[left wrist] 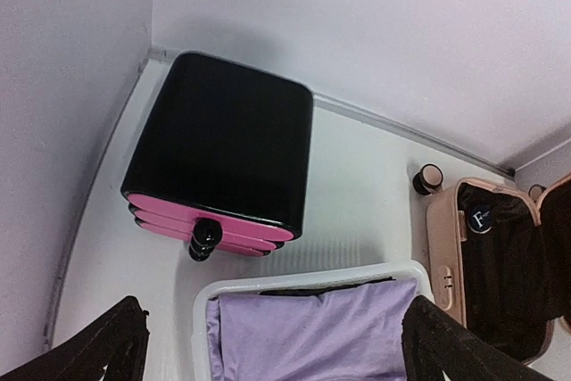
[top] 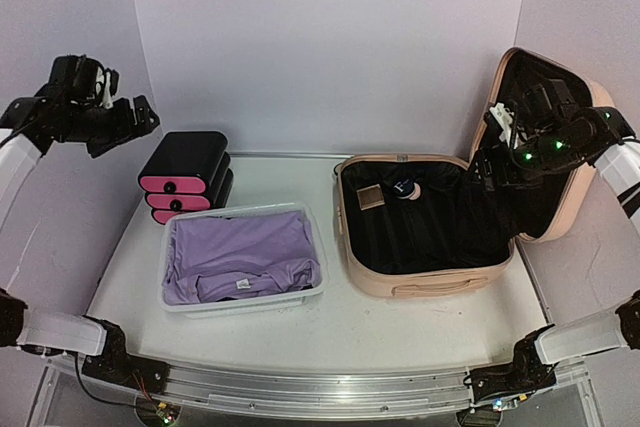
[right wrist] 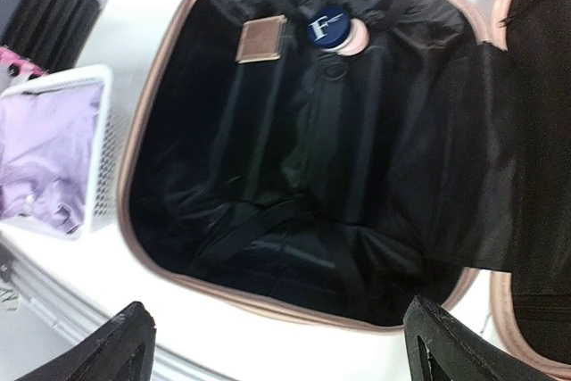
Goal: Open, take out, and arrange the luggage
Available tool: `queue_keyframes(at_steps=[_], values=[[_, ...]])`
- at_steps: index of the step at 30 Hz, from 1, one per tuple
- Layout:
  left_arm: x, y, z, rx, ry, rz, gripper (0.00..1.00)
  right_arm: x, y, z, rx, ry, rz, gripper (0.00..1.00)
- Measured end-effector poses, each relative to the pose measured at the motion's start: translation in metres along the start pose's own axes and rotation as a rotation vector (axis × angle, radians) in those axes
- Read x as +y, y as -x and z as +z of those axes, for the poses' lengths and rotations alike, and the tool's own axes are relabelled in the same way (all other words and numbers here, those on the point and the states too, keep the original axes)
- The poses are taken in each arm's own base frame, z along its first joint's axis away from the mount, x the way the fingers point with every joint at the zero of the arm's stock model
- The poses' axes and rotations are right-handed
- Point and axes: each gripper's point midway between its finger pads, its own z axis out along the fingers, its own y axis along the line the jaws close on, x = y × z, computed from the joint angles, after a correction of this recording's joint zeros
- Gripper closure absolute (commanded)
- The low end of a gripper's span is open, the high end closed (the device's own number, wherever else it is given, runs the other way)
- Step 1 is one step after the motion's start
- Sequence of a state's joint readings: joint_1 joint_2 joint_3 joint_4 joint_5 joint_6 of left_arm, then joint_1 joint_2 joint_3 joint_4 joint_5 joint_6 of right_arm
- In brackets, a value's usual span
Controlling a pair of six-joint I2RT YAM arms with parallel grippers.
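Luggage (top: 425, 282) lies open on the worktop's (top: 400, 332) right side, lid (top: 578, 205) upright, with a brown square item (top: 371, 197) and a blue-lidded jar (top: 405, 188) at its far end. Right gripper (right wrist: 277, 308) hangs above its interior, fingers apart. Left gripper (left wrist: 275, 302), fingers likewise apart, is raised far left.

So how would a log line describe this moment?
luggage open, lid up | inside: brown square, blue-capped jar | left hand open, high near drawer box | right hand open, over luggage
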State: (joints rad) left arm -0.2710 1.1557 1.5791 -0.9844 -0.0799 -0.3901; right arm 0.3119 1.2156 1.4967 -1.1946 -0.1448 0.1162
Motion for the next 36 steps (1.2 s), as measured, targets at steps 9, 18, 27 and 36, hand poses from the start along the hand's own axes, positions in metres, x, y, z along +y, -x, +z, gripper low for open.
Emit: queue_keyframes(at_steps=[9, 18, 27, 36], values=[[0.068, -0.083, 0.110, 0.333, -0.121, -0.313, 0.06, 0.023, -0.008, -0.006, 0.012, 0.134, -0.005, 0.02], [0.071, -0.104, 0.166, 0.411, -0.203, -0.272, 0.05, 0.030, -0.021, -0.001, 0.051, 0.188, -0.014, 0.02], [0.063, -0.098, 0.203, 0.445, -0.287, -0.257, 0.08, 0.034, -0.021, -0.002, 0.051, 0.208, -0.027, 0.02], [-0.006, -0.100, 0.236, 0.489, -0.394, -0.182, 0.05, 0.036, -0.027, 0.004, 0.075, 0.228, -0.011, 0.02]])
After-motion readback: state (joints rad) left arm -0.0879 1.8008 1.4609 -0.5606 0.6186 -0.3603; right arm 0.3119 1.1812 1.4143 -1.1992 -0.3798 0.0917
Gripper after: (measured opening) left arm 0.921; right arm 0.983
